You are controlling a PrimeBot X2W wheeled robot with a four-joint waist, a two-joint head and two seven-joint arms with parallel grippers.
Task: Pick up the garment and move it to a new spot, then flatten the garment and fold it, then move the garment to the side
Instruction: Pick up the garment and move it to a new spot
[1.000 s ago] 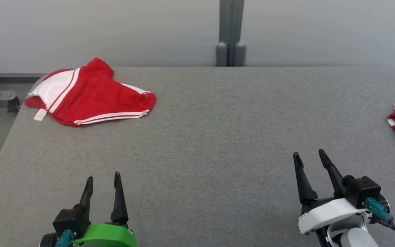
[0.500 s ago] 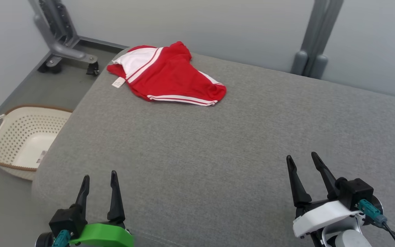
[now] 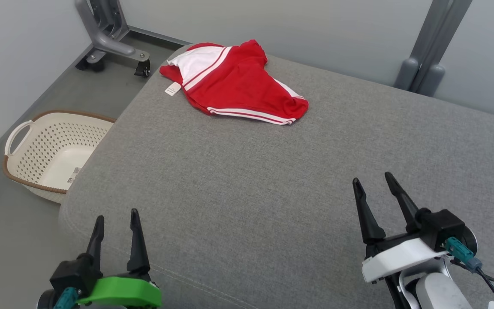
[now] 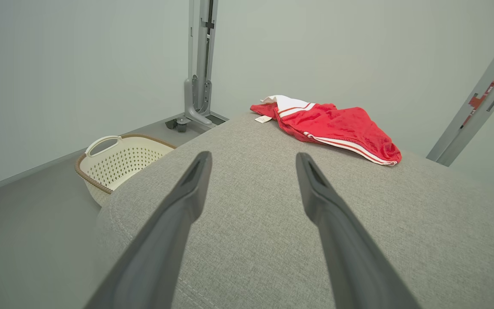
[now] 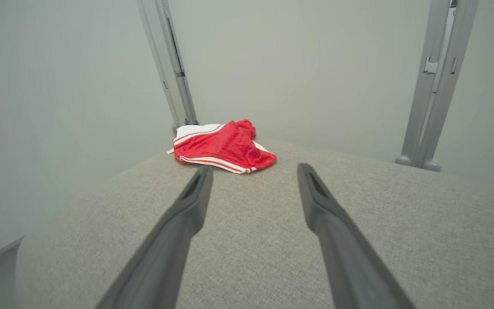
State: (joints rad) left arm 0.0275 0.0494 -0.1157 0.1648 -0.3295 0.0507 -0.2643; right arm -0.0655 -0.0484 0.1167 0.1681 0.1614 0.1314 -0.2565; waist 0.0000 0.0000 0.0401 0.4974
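The left gripper (image 3: 117,214) and the right gripper (image 3: 371,177) are both wide open and hold nothing, near the front of the gray table (image 3: 251,180). The red shirt (image 3: 242,81) lies bunched up at the far left corner, well away from both.

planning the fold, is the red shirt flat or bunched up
Bunched up: the red shirt lies crumpled in a heap on the grey table
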